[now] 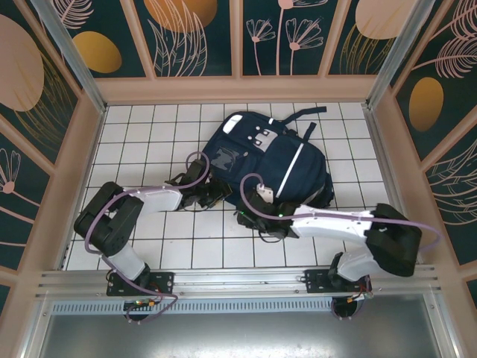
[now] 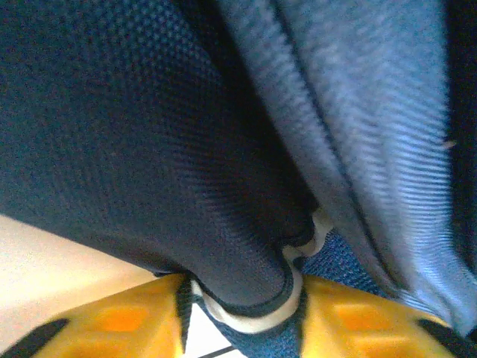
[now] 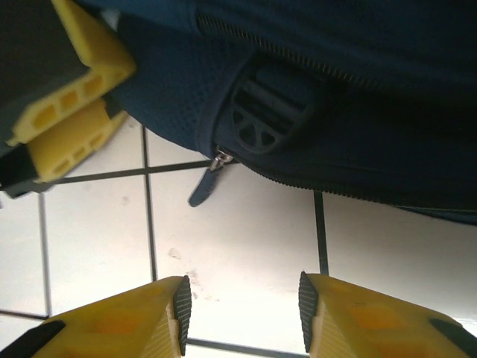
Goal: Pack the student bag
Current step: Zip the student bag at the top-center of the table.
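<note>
White-tiled table [image 1: 149, 145]; student bag [image 1: 272, 160], long axis running left to right. My left gripper [image 2: 242, 313]: pinching a bag fold. My right gripper [image 3: 244, 306]: parted, empty, zipper pull [image 3: 205, 183] just ahead-left.

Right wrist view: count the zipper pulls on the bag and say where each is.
1. A zipper pull with a navy tab hangs at the student bag's lower edge, left of a ribbed dark patch, over the tiles. More may be hidden.
</note>
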